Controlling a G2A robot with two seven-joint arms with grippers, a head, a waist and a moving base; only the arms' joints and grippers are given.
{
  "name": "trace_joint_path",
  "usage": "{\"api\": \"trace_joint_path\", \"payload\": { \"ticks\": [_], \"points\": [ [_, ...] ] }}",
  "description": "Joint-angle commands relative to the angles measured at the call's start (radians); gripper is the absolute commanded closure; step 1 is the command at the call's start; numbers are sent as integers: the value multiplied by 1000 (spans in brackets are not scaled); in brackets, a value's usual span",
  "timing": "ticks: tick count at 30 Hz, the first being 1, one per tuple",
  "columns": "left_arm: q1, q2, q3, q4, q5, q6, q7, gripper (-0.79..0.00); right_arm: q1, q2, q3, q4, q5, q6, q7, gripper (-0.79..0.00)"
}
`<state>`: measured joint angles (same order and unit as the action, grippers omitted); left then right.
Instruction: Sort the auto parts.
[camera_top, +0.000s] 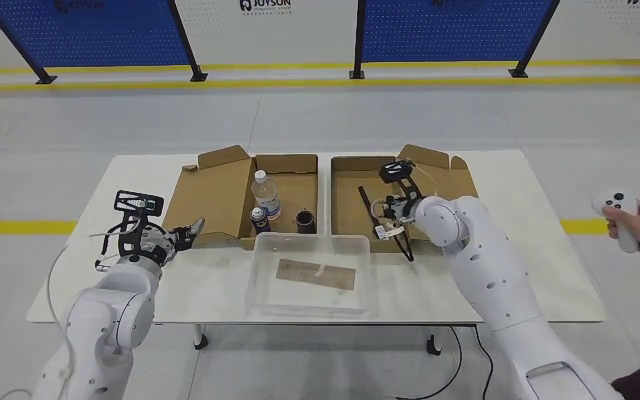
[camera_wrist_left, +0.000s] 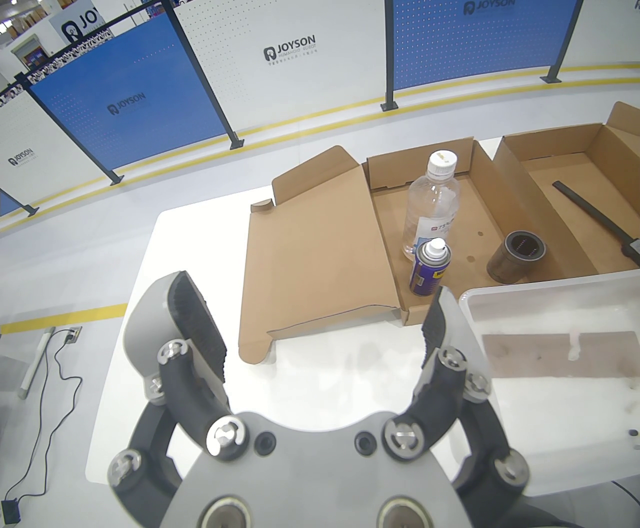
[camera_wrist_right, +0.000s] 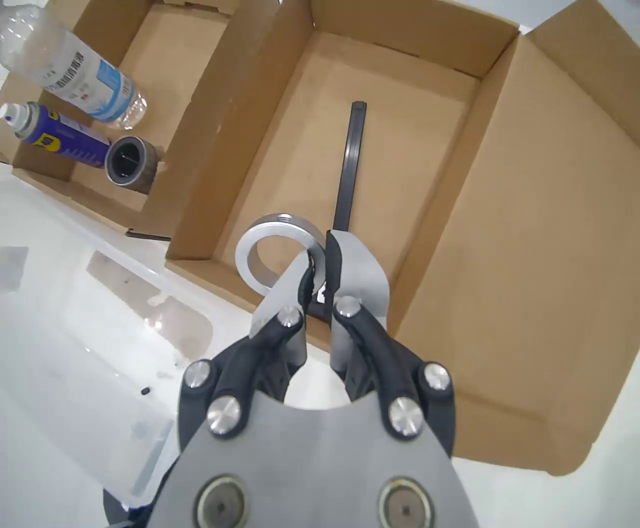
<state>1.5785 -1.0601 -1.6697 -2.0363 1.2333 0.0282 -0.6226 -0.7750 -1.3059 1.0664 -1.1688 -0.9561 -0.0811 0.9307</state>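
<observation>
The cardboard boxes (camera_wrist_right: 500, 225) were plain brown. The spray can (camera_wrist_left: 431, 267) was blue with a white cap. The ring (camera_wrist_right: 246, 257) in the right gripper (camera_wrist_right: 317, 255) was silver; the strip (camera_wrist_right: 350, 165) beyond it, black.

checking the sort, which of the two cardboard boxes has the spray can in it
The cardboard box nearer the left gripper: spray can, clear bottle and dark metal sleeve are in it. The other box holds a black strip.

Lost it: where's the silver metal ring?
Right wrist view: silver metal ring pinched in the right gripper over the right cardboard box, beside the long black strip.
</observation>
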Motion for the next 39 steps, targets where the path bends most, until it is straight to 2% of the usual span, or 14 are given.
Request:
{"api": "trace_joint_path", "payload": {
  "ticks": [1,8,9,10,12,22,25,26,28,34,39],
  "points": [
    [0,0,0,0,0,0,0,-785,34,-8,-23,51,3,-6,16,0],
    [0,0,0,0,0,0,0,-785,138,-45,-106,225,53,-71,24,0],
    [0,0,0,0,0,0,0,-785,150,-51,-117,248,59,-80,21,-40],
    [0,0,0,0,0,0,0,-785,163,-57,-130,269,63,-91,20,-132],
    [0,0,0,0,0,0,0,-785,185,-68,-152,309,67,-105,11,-215],
    [0,0,0,0,0,0,0,-785,253,-104,-199,421,110,-189,-50,-314],
    [0,0,0,0,0,0,0,-785,255,-100,-184,410,111,-206,-92,-369],
    [0,0,0,0,0,0,0,-785,254,-96,-175,402,107,-217,-106,-434],
    [0,0,0,0,0,0,0,-785,244,-85,-154,374,101,-234,-139,-785],
    [0,0,0,0,0,0,0,-785,147,-37,-54,186,67,-258,-206,-785],
    [0,0,0,0,0,0,0,-785,-2,8,62,-49,20,-238,-267,-785]
  ]
}}
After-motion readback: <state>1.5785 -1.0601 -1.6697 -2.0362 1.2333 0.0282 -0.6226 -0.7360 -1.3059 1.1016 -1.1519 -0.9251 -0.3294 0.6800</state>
